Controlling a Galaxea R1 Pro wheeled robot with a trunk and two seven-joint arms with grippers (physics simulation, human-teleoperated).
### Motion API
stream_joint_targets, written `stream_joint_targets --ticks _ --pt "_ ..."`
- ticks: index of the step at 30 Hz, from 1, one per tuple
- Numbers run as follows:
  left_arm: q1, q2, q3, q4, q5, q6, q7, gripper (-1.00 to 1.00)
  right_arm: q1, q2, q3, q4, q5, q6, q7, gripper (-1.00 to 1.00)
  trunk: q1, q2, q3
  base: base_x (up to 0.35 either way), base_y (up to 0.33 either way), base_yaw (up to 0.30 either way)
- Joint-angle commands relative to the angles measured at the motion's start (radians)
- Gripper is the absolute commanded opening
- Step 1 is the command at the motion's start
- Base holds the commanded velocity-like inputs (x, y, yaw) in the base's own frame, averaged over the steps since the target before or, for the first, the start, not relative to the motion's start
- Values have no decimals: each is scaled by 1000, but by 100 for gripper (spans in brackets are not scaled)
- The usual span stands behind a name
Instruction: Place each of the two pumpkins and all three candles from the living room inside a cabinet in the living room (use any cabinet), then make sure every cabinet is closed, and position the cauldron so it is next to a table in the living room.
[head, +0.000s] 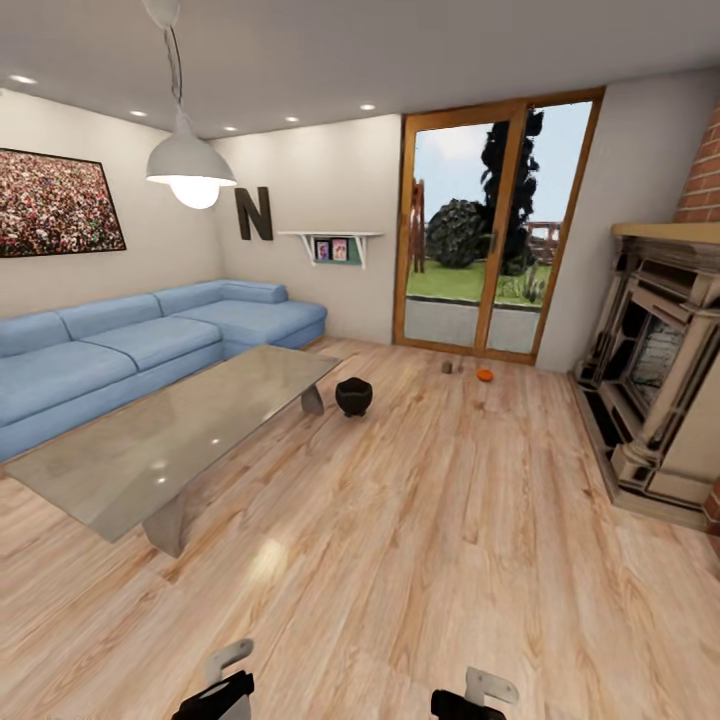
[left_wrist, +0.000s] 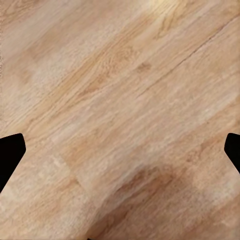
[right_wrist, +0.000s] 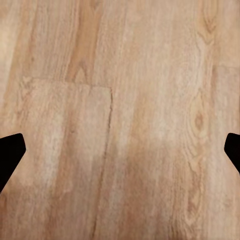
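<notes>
Both jaws spread wide and empty over the light wood plank floor (head: 420, 560), arms tucked low, probably for driving. Black round-bellied cauldron (head: 353, 396) sits on the floor just beside the grey glass tabletop (head: 180, 430). Farther off, by the glass door (head: 490, 230): small orange pumpkin (head: 485, 375) and stubby grey-beige candle (head: 447, 367), both floor-level pickups.
</notes>
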Motion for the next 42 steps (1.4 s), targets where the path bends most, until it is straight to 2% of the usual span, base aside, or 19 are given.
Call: stream_joint_targets --ticks 1,10,21,42 --pt "-1 0 -8 0 11 -4 3 100 0 -1 8 -2 -7 -3 -9 100 0 -1 -1 3 0 72" --pt "-1 0 -8 0 12 -15 3 100 0 0 8 -1 -7 -25 -9 100 0 -1 -1 35 0 72" --pt "1 -1 -8 0 12 -18 3 100 0 1 8 -1 -7 -25 -9 100 0 -1 -1 329 -5 72" --pt "7 -1 -8 0 11 -18 3 100 0 -1 0 -3 -22 -25 -9 100 0 -1 -1 305 -86 22"
